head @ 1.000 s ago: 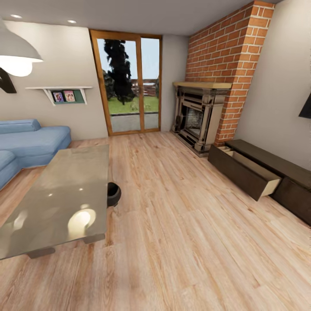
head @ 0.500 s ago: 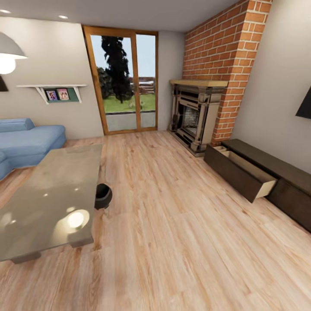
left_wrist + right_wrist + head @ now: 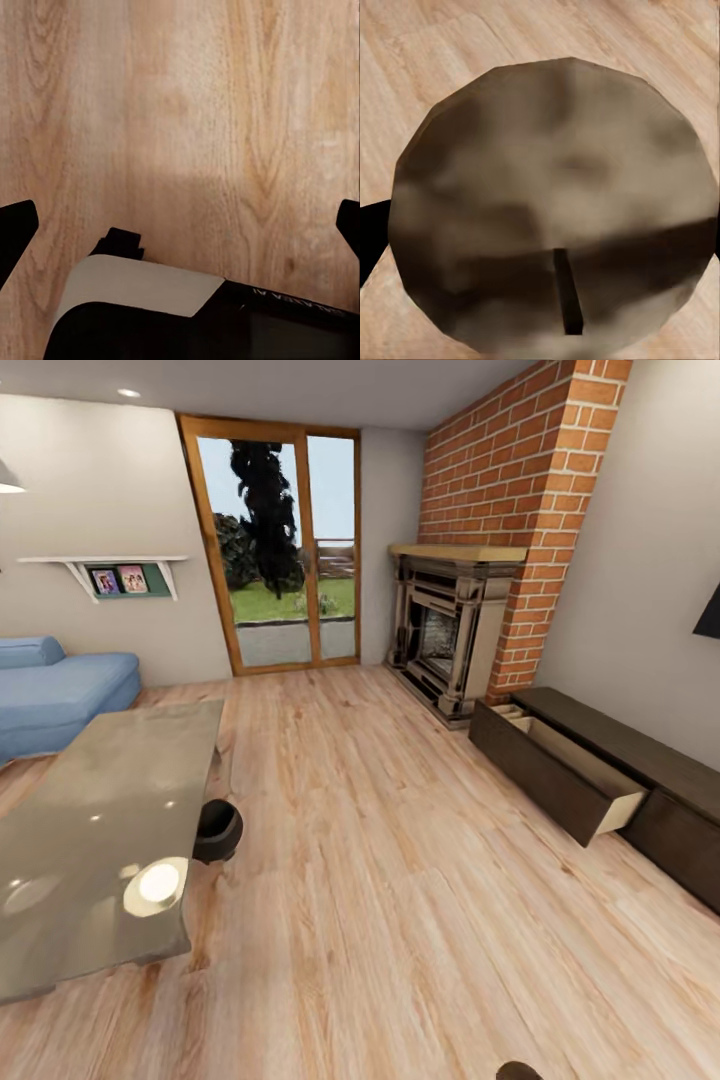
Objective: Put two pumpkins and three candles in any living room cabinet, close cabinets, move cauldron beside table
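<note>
My right gripper [image 3: 540, 240] is shut on a stubby tan-olive candle [image 3: 555, 150], whose round end and dark wick face the wrist camera. Black fingers [image 3: 369, 240] flank it at both sides. My left gripper [image 3: 180, 225] is open over bare wood floor with nothing between its fingers. The dark-brown cabinet [image 3: 640, 760] runs along the right wall with one drawer [image 3: 570, 770] pulled out, its pale inside showing. The black cauldron [image 3: 217, 830] stands on the floor against the grey coffee table [image 3: 90, 830]. The pumpkins and the other candles are out of view.
A brick chimney with a stone fireplace [image 3: 450, 630] stands just beyond the cabinet. A blue sofa [image 3: 55, 695] sits at the far left behind the table, and a glass door [image 3: 280, 550] is in the back wall. Wide wood floor [image 3: 400, 880] lies between table and cabinet.
The head camera has swung to the right, so the table, cauldron and sofa sit further left in the picture. The drawer stays pulled out and the room's things have not moved.
</note>
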`<state>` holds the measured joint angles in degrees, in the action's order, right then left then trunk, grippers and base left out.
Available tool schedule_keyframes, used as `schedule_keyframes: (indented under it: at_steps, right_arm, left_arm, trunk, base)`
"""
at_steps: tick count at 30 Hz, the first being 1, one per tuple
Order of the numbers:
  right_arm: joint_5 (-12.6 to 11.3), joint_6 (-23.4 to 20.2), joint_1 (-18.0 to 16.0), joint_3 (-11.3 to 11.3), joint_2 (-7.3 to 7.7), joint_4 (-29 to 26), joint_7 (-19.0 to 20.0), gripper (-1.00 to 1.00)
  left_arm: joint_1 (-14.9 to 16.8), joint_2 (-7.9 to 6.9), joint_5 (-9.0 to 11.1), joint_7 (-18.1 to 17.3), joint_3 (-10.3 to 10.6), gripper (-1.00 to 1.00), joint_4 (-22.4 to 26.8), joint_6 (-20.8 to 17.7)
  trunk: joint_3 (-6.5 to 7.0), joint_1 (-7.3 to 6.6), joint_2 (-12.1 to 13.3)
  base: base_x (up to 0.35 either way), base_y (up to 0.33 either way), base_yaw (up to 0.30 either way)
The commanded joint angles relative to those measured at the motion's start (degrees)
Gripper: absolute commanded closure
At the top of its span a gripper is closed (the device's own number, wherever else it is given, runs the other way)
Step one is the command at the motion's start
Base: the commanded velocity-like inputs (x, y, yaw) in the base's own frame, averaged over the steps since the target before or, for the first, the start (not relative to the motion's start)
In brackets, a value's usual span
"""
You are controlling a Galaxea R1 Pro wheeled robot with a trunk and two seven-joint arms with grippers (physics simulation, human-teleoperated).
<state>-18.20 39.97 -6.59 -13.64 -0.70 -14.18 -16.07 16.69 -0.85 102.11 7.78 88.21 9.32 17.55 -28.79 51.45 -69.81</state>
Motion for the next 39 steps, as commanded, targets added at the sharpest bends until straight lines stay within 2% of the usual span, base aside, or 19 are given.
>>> schedule_keyframes:
  at_steps: [1,6,8,12,22,25,39]
  right_arm:
    - [-0.44,-0.16,-0.77,-0.68,0.09,-0.21,-0.13,1.00]
    - [-0.45,-0.32,-1.48,0.02,0.28,0.80,0.14,1.00]
    - [-0.44,-0.06,-1.54,0.09,0.95,2.93,0.27,1.00]
    - [-0.27,0.28,-1.57,-0.15,1.42,5.05,0.44,1.00]
    - [-0.42,0.37,-1.58,-0.33,1.15,5.81,0.44,1.00]
    - [-0.43,0.32,-1.58,-0.27,0.58,5.83,0.47,1.00]
    - [-0.43,0.21,-1.58,-0.24,0.35,5.83,0.43,1.00]
  left_arm:
    - [0.16,0.34,0.24,0.57,0.55,-1.00,0.26,0.29]
    - [0.25,0.36,0.39,0.57,2.19,-1.00,-0.27,0.77]
    - [0.26,0.34,0.48,0.60,2.74,-1.00,-1.30,1.05]
    - [0.27,0.33,0.58,0.76,3.01,-1.00,-2.10,1.20]
    - [0.24,0.30,0.63,0.83,3.15,-1.00,-2.37,1.26]
    - [0.21,0.31,0.63,0.83,3.18,-1.00,-2.38,1.26]
    - [0.21,0.16,0.80,1.00,3.11,-1.00,-2.47,1.28]
  trunk:
    - [-0.06,0.03,-0.03]
    - [-0.06,0.03,-0.03]
    - [-0.06,0.03,-0.03]
    - [-0.06,0.03,-0.03]
    - [-0.06,0.03,-0.03]
    - [-0.06,0.03,-0.03]
    - [-0.06,0.03,-0.03]
  base:
    - [0.315,-0.132,0.000]
    - [0.315,-0.075,0.000]
    - [0.315,-0.020,0.000]
    - [0.316,-0.008,0.000]
    - [0.326,-0.001,-0.014]
    - [0.330,0.000,-0.211]
    - [0.296,0.000,-0.265]
